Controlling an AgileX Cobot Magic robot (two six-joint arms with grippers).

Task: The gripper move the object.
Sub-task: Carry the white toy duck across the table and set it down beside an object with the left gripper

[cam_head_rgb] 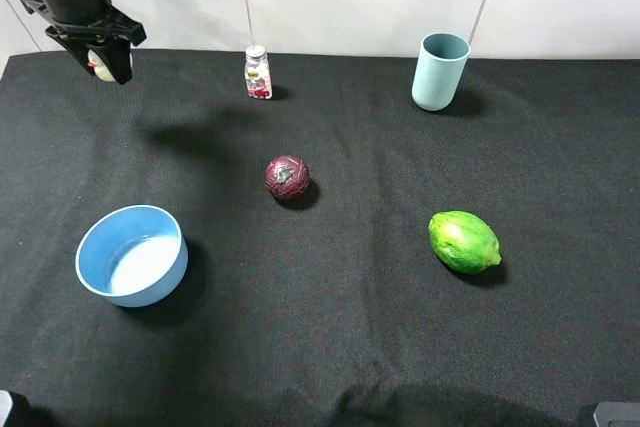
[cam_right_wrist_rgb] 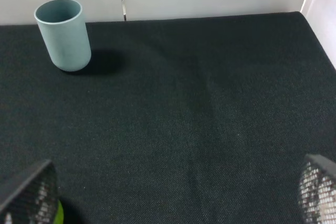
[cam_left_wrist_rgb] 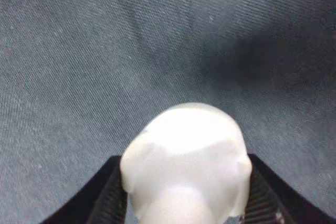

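My left gripper (cam_head_rgb: pixel 106 61) is clamped on the object (cam_left_wrist_rgb: pixel 186 161). The cream-white toy is pinched between its 2 fingers (cam_left_wrist_rgb: pixel 107 199) and bulges out past their tips. Gripper and toy hang above the black cloth (cam_head_rgb: pixel 350 337), well to the left of the small bottle (cam_head_rgb: pixel 258 73) and at about the same depth. My right gripper (cam_right_wrist_rgb: pixel 176 191) has its 2 fingers spread wide apart over the cloth.

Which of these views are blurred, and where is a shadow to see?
Left wrist: the white toy is close to the lens and blurred, the cloth behind sharper. Exterior high: sharp, several shadows on the cloth. Right wrist: the cup is crisp.
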